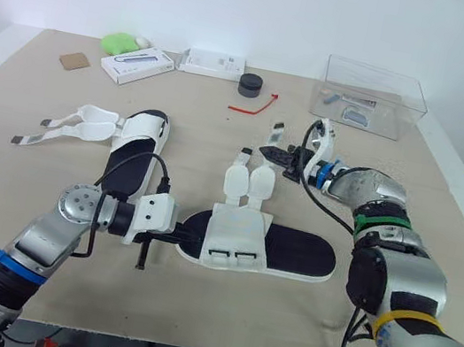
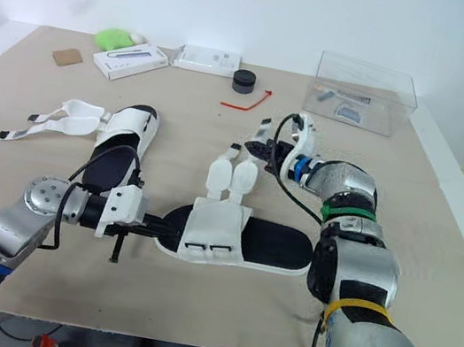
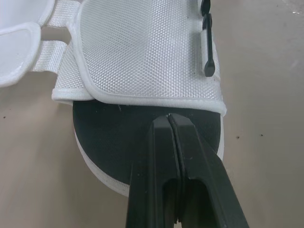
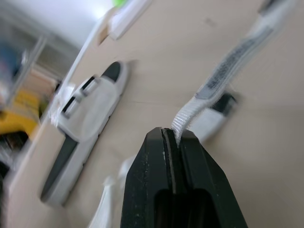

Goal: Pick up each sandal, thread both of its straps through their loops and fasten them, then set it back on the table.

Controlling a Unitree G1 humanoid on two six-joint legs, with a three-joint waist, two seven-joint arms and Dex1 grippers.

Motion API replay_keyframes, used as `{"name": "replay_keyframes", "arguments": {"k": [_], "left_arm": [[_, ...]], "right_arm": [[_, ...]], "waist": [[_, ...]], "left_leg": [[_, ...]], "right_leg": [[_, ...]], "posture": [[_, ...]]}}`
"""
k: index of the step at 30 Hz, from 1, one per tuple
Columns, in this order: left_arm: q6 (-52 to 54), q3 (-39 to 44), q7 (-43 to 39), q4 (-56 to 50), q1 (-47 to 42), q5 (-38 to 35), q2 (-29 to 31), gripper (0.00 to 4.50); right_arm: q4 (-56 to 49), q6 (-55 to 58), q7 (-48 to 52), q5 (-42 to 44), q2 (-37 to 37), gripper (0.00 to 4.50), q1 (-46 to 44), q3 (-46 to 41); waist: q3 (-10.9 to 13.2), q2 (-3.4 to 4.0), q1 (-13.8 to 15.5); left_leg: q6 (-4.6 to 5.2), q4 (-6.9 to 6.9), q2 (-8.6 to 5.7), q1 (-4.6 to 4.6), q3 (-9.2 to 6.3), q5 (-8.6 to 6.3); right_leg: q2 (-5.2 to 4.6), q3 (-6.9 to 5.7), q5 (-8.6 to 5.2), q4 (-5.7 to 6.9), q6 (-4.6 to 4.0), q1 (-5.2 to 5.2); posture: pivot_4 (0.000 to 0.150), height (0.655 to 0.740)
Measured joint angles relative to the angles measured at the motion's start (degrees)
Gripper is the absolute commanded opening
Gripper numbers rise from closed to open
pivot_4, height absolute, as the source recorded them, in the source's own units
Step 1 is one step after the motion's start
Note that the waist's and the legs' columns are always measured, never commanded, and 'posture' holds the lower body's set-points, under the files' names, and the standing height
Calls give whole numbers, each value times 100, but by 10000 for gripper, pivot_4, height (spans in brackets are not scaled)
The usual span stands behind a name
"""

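Threading step on near sandal, lying flat at middle of table. Pinching webbing strap end in right gripper, reaching forward past the sandal, wrist turned inward. Pressing left gripper, fingertips closed together, onto black footbed at sandal's end. Likely needing: keeping strap flat and taut, aiming squarely at loops.

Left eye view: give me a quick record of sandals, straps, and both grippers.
near sandal: flat on table, both straps out of their loops
far sandal: flat on table, straps spread loose
left gripper: shut, tips on the black insole at the near sandal's end
right gripper: shut on strap of the near sandal
fastened so far: none
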Motion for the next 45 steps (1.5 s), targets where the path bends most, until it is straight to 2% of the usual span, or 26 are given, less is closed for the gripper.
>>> {"name": "replay_keyframes", "arguments": {"k": [4,6,7,10,13,17,22,26,31,33,34,36,37,42,44,45], "left_arm": [[0,3,1,16,12,3,-11,0],[-1,2,2,42,9,12,-13,0],[-5,0,2,48,5,23,-23,0],[-7,0,0,56,0,33,-32,0],[-11,-1,-5,64,-9,34,-44,0],[-17,-11,-18,143,-70,32,-85,0],[10,-9,-18,274,-139,23,-160,0],[11,-9,-26,297,-179,27,-192,0],[11,-9,-59,360,-218,27,-213,0],[11,-9,-90,379,-220,27,-214,0],[11,-9,-98,385,-223,27,-216,0],[11,-9,-116,387,-225,26,-220,0],[15,-9,-124,389,-230,24,-229,0],[61,-11,-133,465,-283,19,-283,0],[92,-13,-135,500,-311,16,-297,0],[108,-18,-141,513,-335,14,-301,0]], "right_arm": [[-1640,-1693,853,-461,-151,156,1034,707],[-2095,-2514,1070,-632,-190,156,1434,898],[-2478,-3376,1214,-736,-245,156,1736,979],[-2955,-4974,1523,-879,-308,156,2067,1133],[-3126,-6932,1860,-954,-447,156,2151,1345],[-3005,-9806,2377,-1136,-996,156,2145,2217],[-2235,-11601,1976,-1540,-1228,156,1939,2852],[-1742,-12149,1476,-1953,-1353,156,1546,2994],[-1514,-12164,830,-2066,-1667,16805,1420,3425],[-1539,-12182,499,-2038,-1860,26751,1345,3607],[-1550,-12210,392,-2040,-1912,33190,1296,3645],[-1602,-12282,234,-2049,-2011,39753,1231,3736],[-1674,-12310,99,-2048,-2124,44518,1228,3777],[-2053,-11954,-271,-1780,-2804,44518,1458,3867],[-2420,-11367,-318,-1291,-3126,44518,1849,3878],[-3179,-10049,-309,-418,-3470,44518,2500,3837]], "waist": [[0,0,10],[0,0,7],[0,0,11],[0,0,6],[0,0,8],[1,-3,10],[2,-4,3],[2,-5,10],[3,-5,11],[3,-5,10],[3,-5,9],[3,-5,10],[3,-5,12],[2,-5,21],[2,-6,31],[2,-7,38]], "left_leg": [[-2,-1,0,-1,-2,-2],[-2,1,0,0,2,-2],[-2,1,-1,0,0,-1],[-2,1,0,5,4,-1],[-4,4,1,12,4,1],[-4,1,1,56,9,0],[-9,2,2,87,37,8],[-14,1,5,94,38,20],[-13,-3,6,92,40,19],[-12,-5,7,92,49,18],[-11,-5,8,93,51,18],[-11,-5,9,93,50,18],[-11,-5,8,93,50,17],[-10,-5,6,91,54,17],[-8,-5,6,89,51,16],[-6,-5,6,86,48,14]], "right_leg": [[-3,-4,0,0,0,-1],[-4,-4,0,2,0,-2],[-4,-4,0,2,0,-2],[0,-4,0,3,0,-2],[1,-5,1,5,-2,3],[-1,-3,-1,0,-2,42],[-1,28,2,8,-7,52],[2,35,5,15,-11,53],[-1,40,4,17,-16,50],[-5,48,3,16,-15,47],[-6,50,3,16,-15,47],[-7,49,3,16,-15,47],[-7,49,3,16,-15,47],[-14,50,2,14,-11,47],[-17,49,1,13,-10,49],[-20,49,0,12,-9,47]], "posture": [[1500,7400],[1500,7400],[1500,7400],[1500,7400],[1500,7400],[1500,7400],[1500,7400],[1500,7400],[1500,7400],[1500,7400],[1500,7400],[1500,7400],[1500,7400],[1500,7400],[1500,7400],[1500,7400]]}}
